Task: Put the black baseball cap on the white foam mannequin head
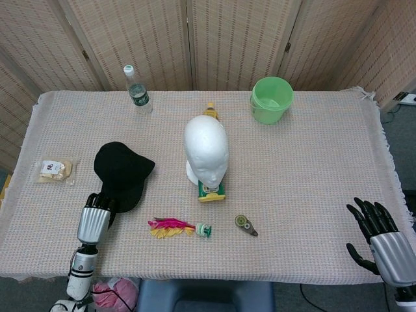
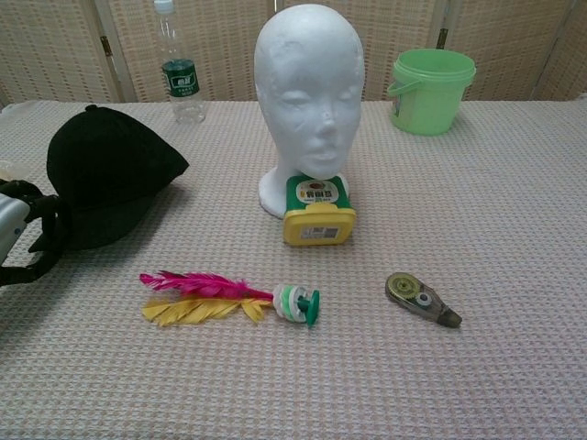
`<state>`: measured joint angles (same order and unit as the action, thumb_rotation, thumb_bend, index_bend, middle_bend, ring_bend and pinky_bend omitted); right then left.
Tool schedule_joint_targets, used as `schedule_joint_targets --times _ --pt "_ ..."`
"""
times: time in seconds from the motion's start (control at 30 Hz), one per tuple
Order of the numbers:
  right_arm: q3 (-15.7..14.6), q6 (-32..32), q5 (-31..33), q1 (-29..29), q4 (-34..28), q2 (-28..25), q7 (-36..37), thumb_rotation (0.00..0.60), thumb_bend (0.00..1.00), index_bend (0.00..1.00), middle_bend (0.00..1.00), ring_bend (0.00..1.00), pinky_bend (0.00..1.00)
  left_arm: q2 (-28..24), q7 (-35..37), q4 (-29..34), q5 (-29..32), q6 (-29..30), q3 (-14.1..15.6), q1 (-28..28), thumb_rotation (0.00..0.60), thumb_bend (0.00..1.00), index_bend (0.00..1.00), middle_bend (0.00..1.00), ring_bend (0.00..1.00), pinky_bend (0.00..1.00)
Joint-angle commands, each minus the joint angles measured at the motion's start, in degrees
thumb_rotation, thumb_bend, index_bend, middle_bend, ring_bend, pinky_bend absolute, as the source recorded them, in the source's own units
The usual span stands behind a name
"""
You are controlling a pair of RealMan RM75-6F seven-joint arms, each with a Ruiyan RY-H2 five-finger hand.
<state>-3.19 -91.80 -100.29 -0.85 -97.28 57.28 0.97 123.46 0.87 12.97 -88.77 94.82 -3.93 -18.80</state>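
Now the soft black fabric baseball cap (image 1: 121, 174) lies left of the white foam mannequin head (image 1: 206, 151). We judge it light and floppy, best taken at the stiffer brim. Our left hand (image 1: 97, 207) touches its near edge, though we cannot tell if it grips; our right hand (image 1: 373, 229) hangs spread, holding nothing.

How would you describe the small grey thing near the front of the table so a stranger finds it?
Start at the white foam head mid-table and look toward the front edge, slightly right. The correction tape roller lies flat there, alone. Unlike the feathered shuttlecock to its left, it is dull grey-green and teardrop-shaped.
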Motion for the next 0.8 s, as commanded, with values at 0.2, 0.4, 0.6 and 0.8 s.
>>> schedule_joint_targets --times 0.2,0.4,0.6,0.8 --pt "-0.01 0.27 0.03 0.11 -0.13 0.06 -0.28 0.600 0.28 0.00 0.00 0.00 0.00 0.69 -0.35 -1.05 1.20 1.59 -1.01 -0.51 0.600 0.46 0.54 0.65 0.40 0.41" --pt "-0.05 0.36 -0.10 0.17 -0.15 0.10 -0.38 0.600 0.28 0.00 0.00 0.00 0.00 -0.25 -2.52 -1.55 0.94 3.56 -0.65 -1.04 0.600 0.49 0.58 0.68 0.43 0.44" --pt "-0.20 0.31 -0.44 0.13 -0.18 0.15 -0.55 0.600 0.28 0.00 0.00 0.00 0.00 -1.82 -6.29 -0.70 0.77 5.33 -0.36 -1.20 0.600 0.49 0.58 0.69 0.44 0.44" --pt "-0.44 -0.05 -1.02 -0.06 -0.22 0.17 -0.67 0.600 0.28 0.00 0.00 0.00 0.00 -2.70 -7.44 1.84 1.19 7.28 -0.79 -1.00 0.600 0.51 0.59 0.70 0.44 0.44"
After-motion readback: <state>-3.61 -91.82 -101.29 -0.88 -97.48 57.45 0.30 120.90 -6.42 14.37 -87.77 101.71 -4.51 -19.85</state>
